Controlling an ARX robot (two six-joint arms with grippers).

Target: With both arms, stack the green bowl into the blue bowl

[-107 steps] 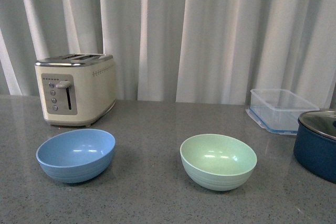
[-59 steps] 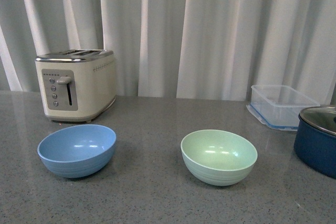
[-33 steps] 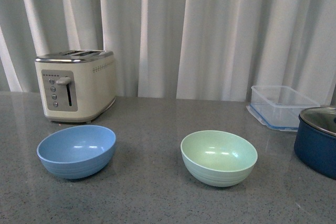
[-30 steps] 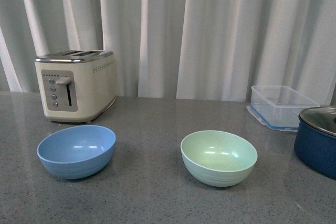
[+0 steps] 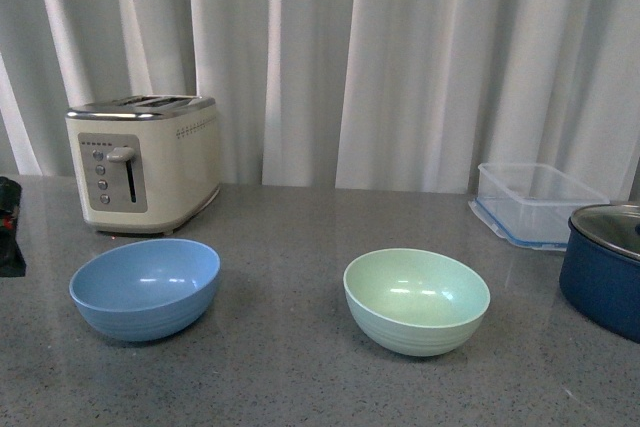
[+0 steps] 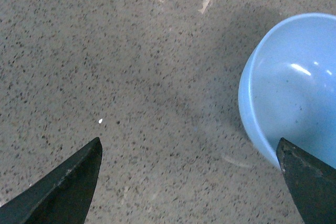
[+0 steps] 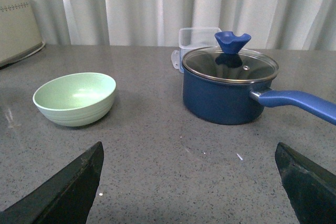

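- Front view: white pleated curtains hang behind a grey speckled stone table (image 5: pixel 300 377). The blue bowl (image 5: pixel 145 287), which is light sky-blue, round, matte plastic, stands upright on the left. The green bowl (image 5: pixel 416 300), pale mint and of the same shape, stands upright well apart to its right. A black part of the left arm (image 5: pixel 8 232) shows at the left edge, not touching the blue bowl.
- Left wrist view: the left claw (image 6: pixel 186 182) is spread wide and empty above bare table. The blue bowl's rim lies near one finger (image 6: pixel 310 182).
- Right wrist view: the right claw (image 7: pixel 186 187) is spread wide and empty. The green bowl lies ahead, apart from the dark navy lidded pot (image 7: pixel 228 90).
- Step in hand (judgement): approach; nothing is gripped. Next, the left claw must go down to the blue bowl's rim and clamp it.
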